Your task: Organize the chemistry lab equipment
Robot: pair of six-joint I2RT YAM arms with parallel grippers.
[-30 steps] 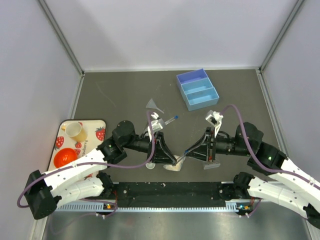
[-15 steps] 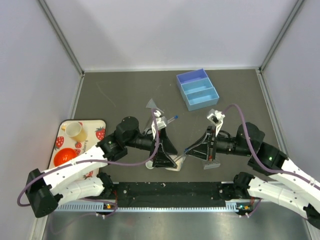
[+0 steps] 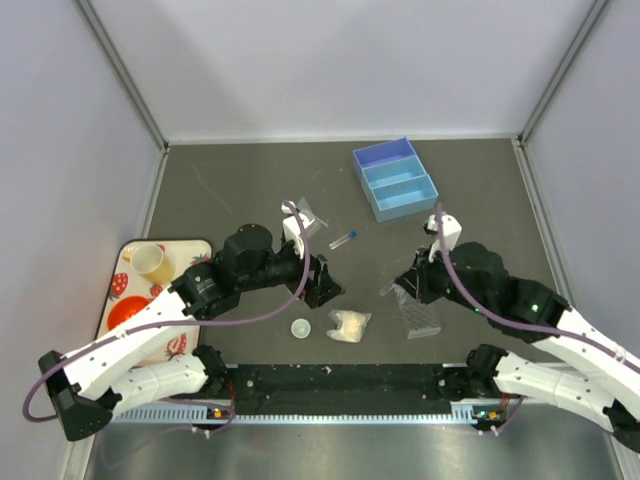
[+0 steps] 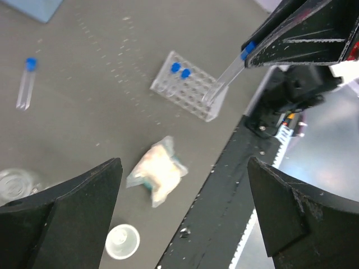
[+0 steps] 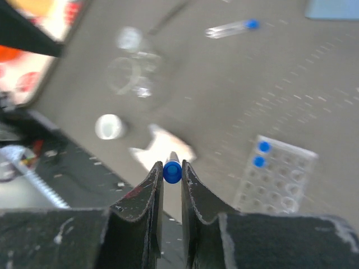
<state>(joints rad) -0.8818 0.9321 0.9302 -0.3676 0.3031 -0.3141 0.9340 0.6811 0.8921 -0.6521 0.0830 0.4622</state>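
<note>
My right gripper [image 5: 172,178] is shut on a clear blue-capped tube [image 5: 172,171] and holds it in the air left of the clear tube rack [image 5: 277,176]. Two capped tubes stand in that rack [image 4: 189,85]. My left gripper [image 3: 328,283] hangs open and empty above the pale packet [image 4: 157,176] and the small white dish [image 4: 122,241]. Another blue-capped tube [image 3: 343,240] lies loose on the mat. The tiny clear flask [image 5: 132,73] stands behind the dish. In the top view my right gripper [image 3: 398,285] hovers beside the rack [image 3: 420,315].
A blue compartment tray [image 3: 395,178] sits at the back right. On the left, a strawberry-print tray [image 3: 195,250] carries a yellow cup [image 3: 150,260] and an orange bowl [image 3: 128,315]. The black base rail [image 3: 340,385] runs along the near edge.
My left gripper has opened and pulled back up and left from where both grippers met over the packet. My right gripper has drawn back to the right, keeping the tube.
</note>
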